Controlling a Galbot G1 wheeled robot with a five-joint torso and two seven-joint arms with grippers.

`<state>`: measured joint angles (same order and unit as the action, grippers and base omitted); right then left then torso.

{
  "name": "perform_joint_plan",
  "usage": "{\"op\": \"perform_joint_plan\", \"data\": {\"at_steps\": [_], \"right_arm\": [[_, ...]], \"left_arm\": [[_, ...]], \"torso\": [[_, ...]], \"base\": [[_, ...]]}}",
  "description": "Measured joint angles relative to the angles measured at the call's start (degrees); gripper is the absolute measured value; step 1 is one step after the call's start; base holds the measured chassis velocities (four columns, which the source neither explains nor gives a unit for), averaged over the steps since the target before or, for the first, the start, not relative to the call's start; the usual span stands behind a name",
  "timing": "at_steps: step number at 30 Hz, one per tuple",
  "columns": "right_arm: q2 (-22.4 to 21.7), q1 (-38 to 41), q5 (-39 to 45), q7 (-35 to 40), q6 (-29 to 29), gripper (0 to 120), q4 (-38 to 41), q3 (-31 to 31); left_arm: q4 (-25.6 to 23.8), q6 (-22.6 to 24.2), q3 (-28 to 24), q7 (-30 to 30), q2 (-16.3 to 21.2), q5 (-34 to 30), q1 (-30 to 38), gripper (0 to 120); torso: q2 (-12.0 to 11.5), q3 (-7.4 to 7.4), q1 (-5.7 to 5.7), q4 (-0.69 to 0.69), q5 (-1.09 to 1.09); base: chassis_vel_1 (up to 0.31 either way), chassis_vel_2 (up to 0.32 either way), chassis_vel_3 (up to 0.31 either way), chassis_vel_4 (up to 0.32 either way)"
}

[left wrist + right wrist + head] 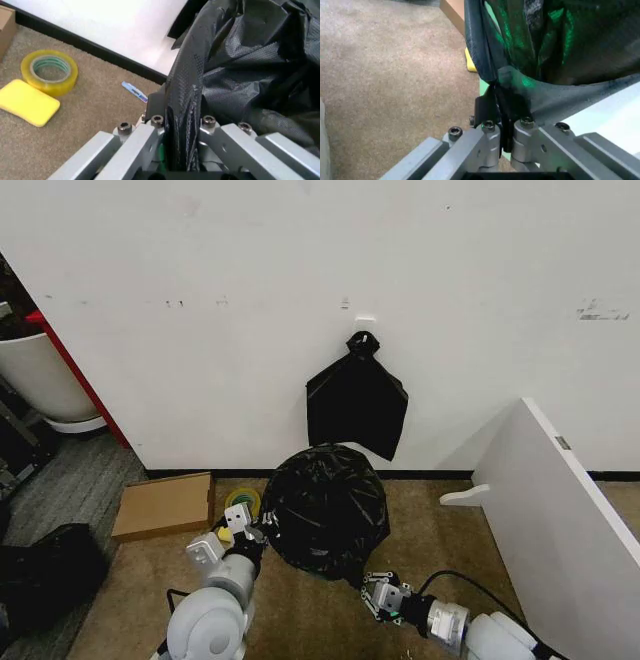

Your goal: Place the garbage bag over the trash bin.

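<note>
The glossy black garbage bag [325,510] bulges in a rounded heap on the carpet in front of the wall. The trash bin is hidden under it in the head view. My left gripper [250,526] is shut on a fold of the bag's left edge, seen pinched between the fingers in the left wrist view [180,123]. At the bag's lower right edge, my right gripper [378,588] is shut on a stretched strip of the plastic [505,123]. A pale smooth surface [615,112] shows beneath that stretched edge; I cannot tell whether it is the bin.
A flat black knotted bundle [357,405] hangs on the wall behind. A cardboard box [165,505], yellow tape roll [49,71], yellow sponge [27,107] and small blue item [134,91] lie left. A white board [560,510] leans at right; a white tub [40,380] stands far left.
</note>
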<state>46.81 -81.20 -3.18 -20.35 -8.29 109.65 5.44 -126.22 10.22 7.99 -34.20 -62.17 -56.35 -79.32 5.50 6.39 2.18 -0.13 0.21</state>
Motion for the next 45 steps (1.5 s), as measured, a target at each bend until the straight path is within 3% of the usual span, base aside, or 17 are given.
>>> {"op": "perform_joint_plan", "data": {"at_steps": [6,11,13,19,27,31,33,36,40,41,42,45], "right_arm": [[-0.12,-1.48,0.75,-1.04,-0.67,0,1.69,0.93],[-0.95,-3.46,2.86,-1.86,-1.37,21,3.19,2.18],[-1.13,-3.78,2.89,-2.19,-1.75,23,3.26,2.39],[-1.32,-5.56,2.21,-7.06,-5.68,50,3.17,3.84],[-1.42,-5.17,6.37,-10.90,-7.35,73,3.12,5.67],[-2.05,-5.20,17.52,-19.53,-5.20,89,5.62,8.67],[-2.69,-5.30,24.44,-22.28,-3.39,97,8.11,9.90],[-2.88,-5.27,27.58,-21.94,-2.37,98,9.41,10.18],[-3.00,-3.37,44.55,-14.28,5.63,100,14.70,11.96],[-3.04,-2.12,53.99,-6.26,9.76,100,17.22,12.29],[-3.04,-2.12,53.99,-6.26,9.76,100,17.22,12.29],[-2.96,1.04,63.82,5.81,16.18,100,20.12,13.60]], "left_arm": [[1.04,-0.05,0.05,0.05,-0.05,0.20,-0.25,3],[2.78,-1.04,0.04,0.85,-0.13,2.94,-0.24,3],[2.92,-1.28,0.04,0.96,-0.04,3.12,-0.19,3],[3.41,-2.04,0.41,0.98,0.45,3.03,0.66,3],[4.19,-3.00,0.71,1.00,0.14,2.69,1.01,3],[5.96,-4.75,1.43,2.86,0.69,2.88,1.25,3],[8.06,-7.96,1.45,6.59,1.07,3.84,1.28,3],[8.97,-9.66,1.45,8.61,1.23,4.48,1.22,3],[12.53,-16.35,0.94,17.22,2.01,7.72,0.39,3],[14.88,-19.80,0.71,21.01,2.19,9.77,0.46,3],[14.88,-19.80,0.71,21.01,2.19,9.77,0.46,3],[18.96,-24.65,0.67,26.89,2.82,11.33,0.76,3]], "torso": [[0.00,0.00,0.00,0.00,0.00],[0.00,0.00,0.00,0.00,0.00],[0.00,0.00,0.00,0.00,-0.01],[0.00,0.00,0.00,0.00,0.00],[0.00,0.00,0.00,0.00,0.00],[0.00,0.00,0.00,0.00,0.00],[0.00,0.00,0.00,0.00,-0.02],[0.00,0.00,0.00,0.00,-0.01],[0.00,0.00,0.00,0.01,0.00],[0.00,0.00,0.00,-0.01,-0.02],[0.00,0.00,0.00,-0.01,-0.02],[0.00,0.00,0.00,0.01,-0.02]], "base": [[0.000,0.000,0.000,0.000],[0.000,0.000,0.000,0.000],[0.000,0.000,0.000,0.000],[0.000,0.000,0.000,0.000],[0.000,0.000,0.000,0.000],[0.000,0.000,0.000,0.000],[0.000,0.000,0.000,0.000],[0.000,0.000,0.000,0.000],[0.000,0.000,0.000,0.000],[0.000,0.000,0.000,0.000],[0.000,0.000,0.000,0.000],[0.000,0.000,0.000,0.000]]}}
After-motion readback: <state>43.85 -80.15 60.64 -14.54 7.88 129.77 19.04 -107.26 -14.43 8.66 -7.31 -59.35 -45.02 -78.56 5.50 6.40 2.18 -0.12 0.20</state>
